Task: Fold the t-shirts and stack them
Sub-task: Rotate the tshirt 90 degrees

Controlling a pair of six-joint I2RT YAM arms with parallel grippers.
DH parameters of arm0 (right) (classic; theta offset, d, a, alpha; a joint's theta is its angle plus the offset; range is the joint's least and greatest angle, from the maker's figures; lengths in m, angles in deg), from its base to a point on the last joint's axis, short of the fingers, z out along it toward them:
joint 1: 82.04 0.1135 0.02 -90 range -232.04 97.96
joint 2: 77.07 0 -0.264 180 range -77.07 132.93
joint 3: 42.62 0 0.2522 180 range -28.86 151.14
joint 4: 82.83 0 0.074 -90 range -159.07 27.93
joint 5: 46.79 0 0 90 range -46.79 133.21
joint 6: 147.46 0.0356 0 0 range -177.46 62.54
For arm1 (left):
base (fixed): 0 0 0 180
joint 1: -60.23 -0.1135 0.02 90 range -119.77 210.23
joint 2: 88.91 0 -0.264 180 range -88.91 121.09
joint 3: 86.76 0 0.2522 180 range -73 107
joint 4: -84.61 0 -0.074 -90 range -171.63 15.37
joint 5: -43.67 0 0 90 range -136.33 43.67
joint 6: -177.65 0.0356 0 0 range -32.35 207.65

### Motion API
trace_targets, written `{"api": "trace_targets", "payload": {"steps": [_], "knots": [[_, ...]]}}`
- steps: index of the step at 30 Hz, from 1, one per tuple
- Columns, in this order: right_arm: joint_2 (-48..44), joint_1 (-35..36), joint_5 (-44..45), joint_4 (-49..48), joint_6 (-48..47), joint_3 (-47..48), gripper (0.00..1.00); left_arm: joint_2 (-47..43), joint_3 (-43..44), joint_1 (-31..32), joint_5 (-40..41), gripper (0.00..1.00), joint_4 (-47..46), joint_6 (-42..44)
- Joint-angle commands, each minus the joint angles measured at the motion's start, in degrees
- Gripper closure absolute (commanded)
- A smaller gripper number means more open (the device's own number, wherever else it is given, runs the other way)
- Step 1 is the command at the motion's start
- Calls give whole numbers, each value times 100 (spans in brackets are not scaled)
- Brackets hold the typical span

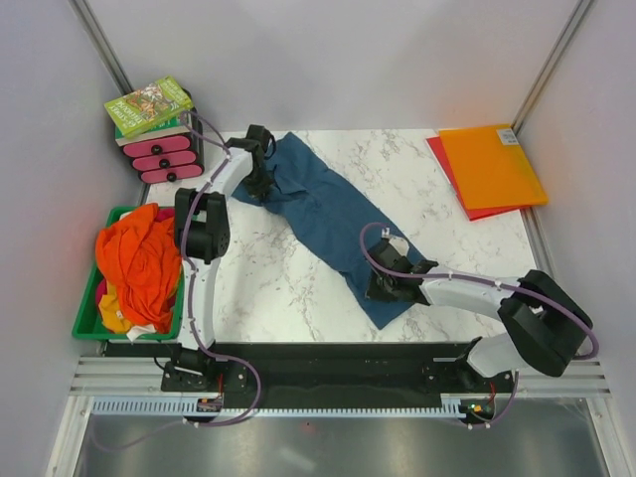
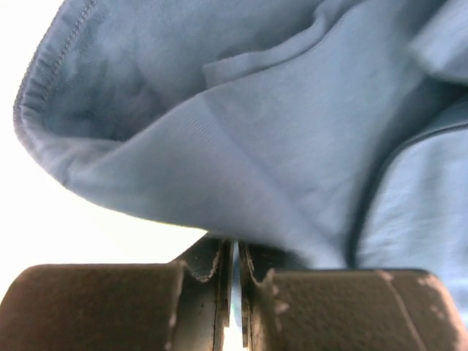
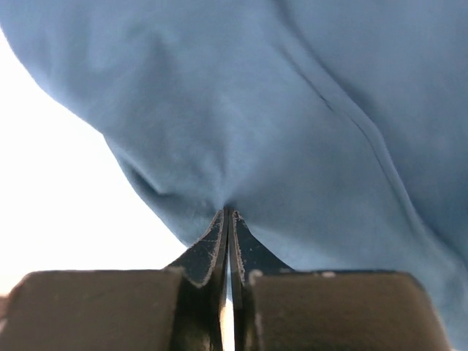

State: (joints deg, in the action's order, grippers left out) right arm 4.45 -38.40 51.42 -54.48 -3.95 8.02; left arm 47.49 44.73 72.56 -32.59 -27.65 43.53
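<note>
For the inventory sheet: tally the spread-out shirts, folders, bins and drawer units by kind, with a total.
Shirts spread out: 1, the blue shirt
Folders: 2, the orange folder and the red folder
Bins: 1, the green bin
Drawer units: 1, the pink drawer unit
Total: 5

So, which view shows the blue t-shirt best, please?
The top external view: the whole blue t-shirt stretches diagonally across the table, pinched at each end. The left wrist view shows only bunched fabric and a stitched hem above its shut jaws; the right wrist view, only a pinched fold.
</note>
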Motion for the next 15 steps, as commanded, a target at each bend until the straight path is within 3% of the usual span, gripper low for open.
{"api": "trace_targets", "payload": {"steps": [1,3,6,8,11,15], "knots": [[680,829,-802,614,-77,421,90,448,1188,32,-748,89,-27,640],[830,1181,-550,921,-218,836,88,721,1848,93,-1082,88,-27,903],[202,1174,591,1212,-324,1460,82,372,1833,207,-761,82,-132,958],[-91,938,1337,1362,-587,1724,76,29,1274,225,-662,73,-334,940],[-215,385,1954,1651,-1200,2330,59,-753,378,225,-661,70,-677,887],[178,-328,2299,1591,-1993,2876,57,-1623,-882,260,-1013,69,-1230,835]]}}
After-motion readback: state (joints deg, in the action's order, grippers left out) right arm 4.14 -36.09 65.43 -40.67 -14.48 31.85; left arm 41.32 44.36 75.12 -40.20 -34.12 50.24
